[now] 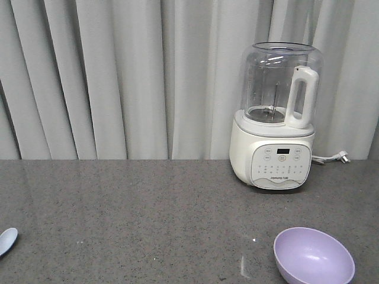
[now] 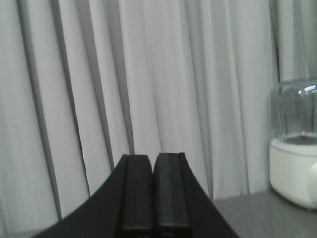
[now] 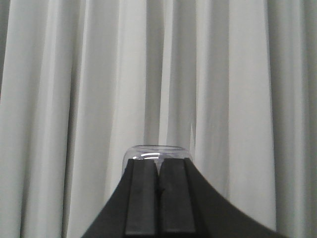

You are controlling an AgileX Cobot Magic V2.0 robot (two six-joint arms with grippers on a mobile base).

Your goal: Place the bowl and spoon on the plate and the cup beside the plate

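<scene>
Pale pleated curtains [image 1: 118,77] fill both wrist views; the left tool [image 2: 152,198] and right tool [image 3: 158,198] are clenched, empty. On the grey counter [image 1: 148,207], the small lavender plastic bowl [image 1: 314,257] lies on the right tool's side, probably nearer it. The pale blue plastic spoon [image 1: 7,239] lies on the left tool's side.

Wrist view, left gripper [image 2: 152,166]: lower centre of frame, two black fingers [image 2: 136,196] rising from bottom edge, inner faces pressed together, only thin seam between. Wrist view, right gripper [image 3: 158,171]: lower centre, same pose, fingers [image 3: 174,198] closed flush, tips level.
</scene>
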